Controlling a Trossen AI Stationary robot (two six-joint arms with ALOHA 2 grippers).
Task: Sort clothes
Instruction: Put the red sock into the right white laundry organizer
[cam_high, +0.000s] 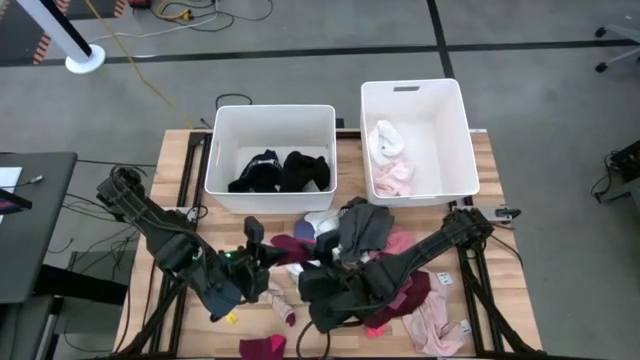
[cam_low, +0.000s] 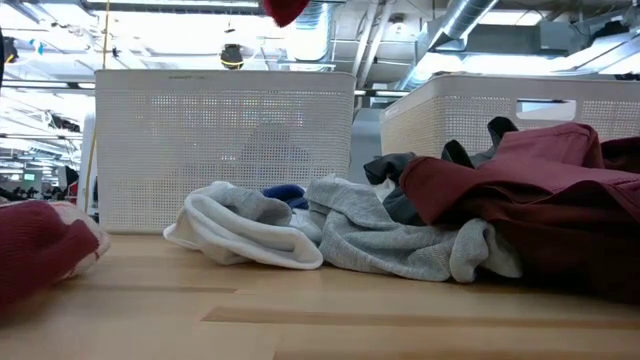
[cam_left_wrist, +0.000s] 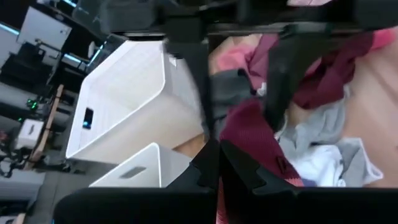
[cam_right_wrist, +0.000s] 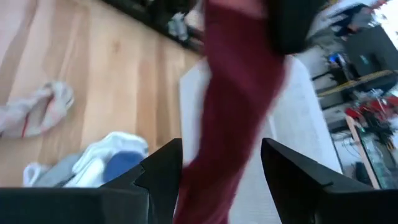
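Observation:
A heap of clothes (cam_high: 375, 265) in grey, maroon, pink and white lies on the wooden table (cam_high: 190, 170) in front of two white bins. My left gripper (cam_high: 272, 255) is at the heap's left side, shut on a maroon garment (cam_high: 290, 245). That garment hangs in the air, and only its lower tip (cam_low: 285, 10) shows in the low view. My right gripper (cam_right_wrist: 214, 177) is open right beside it. Its fingers stand on either side of the hanging maroon cloth (cam_right_wrist: 233, 93). I cannot tell whether they touch it. My left gripper pinches the maroon garment between its two shut fingers at the cloth's upper part (cam_left_wrist: 239, 134). One layer or several, I cannot tell. The fingers come from the table's left, slanting a little downward. The garment hangs slack below them, lifted clear of the table.
The left bin (cam_high: 275, 108) holds black clothes (cam_high: 280, 172). The right bin (cam_high: 410, 84) holds a white piece (cam_high: 385, 140) and a pink one (cam_high: 393, 178). A small red piece (cam_high: 262, 347) lies at the near edge. Cables run over the floor beyond the table.

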